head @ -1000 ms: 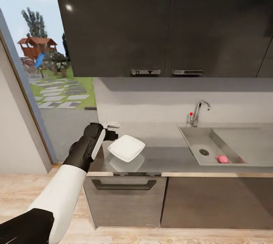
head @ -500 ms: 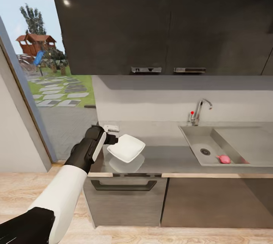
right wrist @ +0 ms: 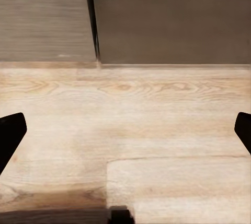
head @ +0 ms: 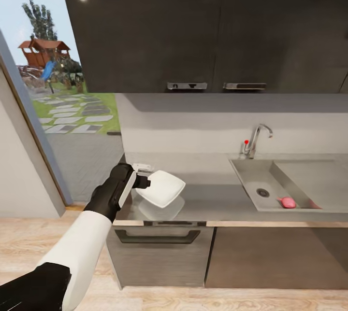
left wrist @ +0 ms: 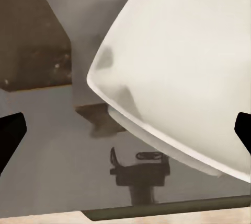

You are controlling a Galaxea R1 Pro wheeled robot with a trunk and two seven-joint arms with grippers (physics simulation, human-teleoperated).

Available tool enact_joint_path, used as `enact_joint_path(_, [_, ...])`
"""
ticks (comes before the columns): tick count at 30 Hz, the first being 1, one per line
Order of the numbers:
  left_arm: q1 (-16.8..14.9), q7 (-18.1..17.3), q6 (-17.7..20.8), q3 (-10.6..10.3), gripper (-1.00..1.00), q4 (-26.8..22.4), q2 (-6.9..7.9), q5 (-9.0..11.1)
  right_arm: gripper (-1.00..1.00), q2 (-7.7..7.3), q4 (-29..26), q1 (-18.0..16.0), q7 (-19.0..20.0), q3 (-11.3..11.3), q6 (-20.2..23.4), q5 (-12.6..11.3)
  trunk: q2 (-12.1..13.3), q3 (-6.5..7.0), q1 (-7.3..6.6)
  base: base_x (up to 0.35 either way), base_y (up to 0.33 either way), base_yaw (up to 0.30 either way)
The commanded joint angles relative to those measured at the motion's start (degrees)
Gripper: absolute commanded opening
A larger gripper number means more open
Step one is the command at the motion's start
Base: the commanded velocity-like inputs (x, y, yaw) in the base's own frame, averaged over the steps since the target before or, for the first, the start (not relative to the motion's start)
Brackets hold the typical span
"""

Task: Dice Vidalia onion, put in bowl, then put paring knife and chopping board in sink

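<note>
The left gripper (head: 143, 183) sits at the left end of the long grey glossy bench (head: 212, 200), its jaws at the near-left edge of the shallow white squarish bowl (head: 162, 188). The bowl sits on the bench with its reflection showing beneath, and the jaws are wide open, not holding it. In the left wrist view the bowl's (left wrist: 183, 72) inside looms close, with the two dark fingertips (left wrist: 10, 135) spread wide at the frame's edges.

The small pinkish-red Vidalia onion (head: 288, 202) lies in the rectangular grey steel sink (head: 251, 176), near the round drain, below the angular chrome faucet (head: 256, 139), well apart from the bowl.

The right gripper (right wrist: 125, 130) has its jaws wide open, holding nothing, pointed at the pale wooden floor (right wrist: 125, 109) before the dark cabinet fronts (right wrist: 172, 15), likely parked out of the way.
</note>
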Motion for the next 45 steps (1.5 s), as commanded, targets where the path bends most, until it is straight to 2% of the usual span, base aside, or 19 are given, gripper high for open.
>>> enact_joint_path(1, [-0.05, 0.29, 0.23, -0.09, 1.00, -0.03, -0.02, 0.10, 1.00, 0.00, 0.02, -0.03, -0.16, 0.04, -0.16, 0.03, -0.13, -0.21, 0.05, 0.167, 0.000, 0.000])
enact_joint_path(15, [-0.05, 0.20, 0.11, -0.09, 1.00, 1.37, -0.06, 0.07, 1.00, 0.00, 0.02, -0.03, -0.16, 0.04, -0.16, 0.03, -0.13, -1.25, 0.05, 0.191, 0.000, 0.000])
enact_joint_path(36, [-0.05, 0.20, 0.00, -0.09, 1.00, 2.98, 0.01, 0.08, 1.00, 0.00, 0.02, -0.04, -0.16, 0.04, -0.16, 0.03, -0.13, -2.83, 0.05, 0.016, 0.000, 0.000])
enact_joint_path(45, [-0.05, 0.18, 0.00, -0.09, 1.00, 3.01, -0.02, 0.06, 1.00, 0.00, 0.02, -0.03, -0.16, 0.04, -0.16, 0.03, -0.13, -3.51, 0.05, 0.145, 0.000, 0.000])
